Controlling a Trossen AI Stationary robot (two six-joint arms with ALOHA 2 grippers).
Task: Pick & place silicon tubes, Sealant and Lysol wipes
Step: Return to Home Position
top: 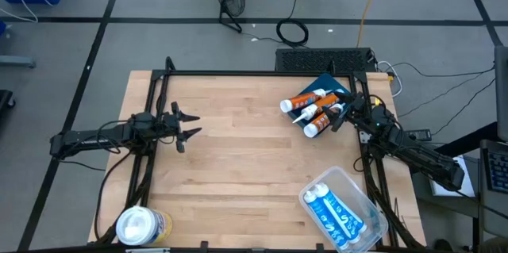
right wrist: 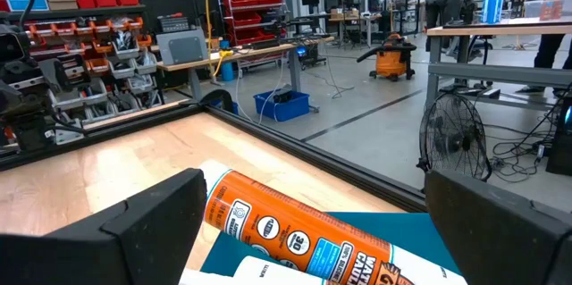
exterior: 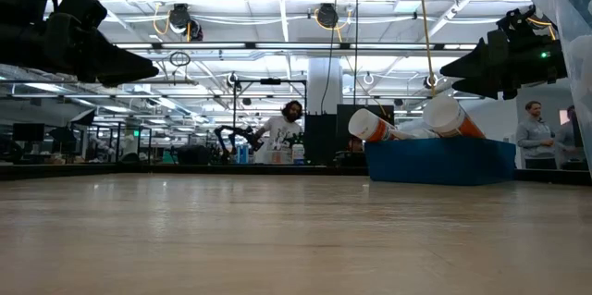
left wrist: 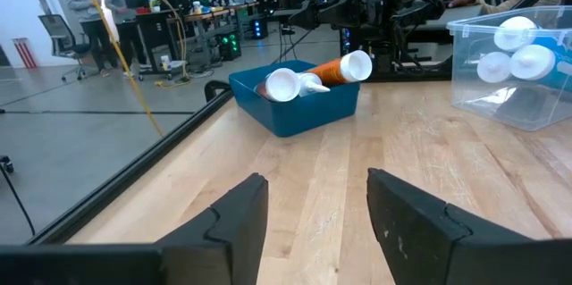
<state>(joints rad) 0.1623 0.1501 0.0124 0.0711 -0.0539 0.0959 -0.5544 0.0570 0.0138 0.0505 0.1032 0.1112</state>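
As the right gripper (top: 338, 116) gapes empty over the blue bin (exterior: 435, 164), Lysol wipes (top: 143, 226) stand nearer the open, empty left gripper (top: 194, 124)

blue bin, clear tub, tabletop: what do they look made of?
Blue bin: probably moulded plastic. It is opaque, uniform in colour, with smooth, mostly matte walls.
Clear tub: transparent plastic with a glossy finish. The white tube caps show through its wall.
Tabletop: light wood, apparently butcher-block. Plank strips and grain are visible, and it has a low sheen.

Orange sealant tubes (top: 312, 112) heaped in blue bin (top: 334, 84)
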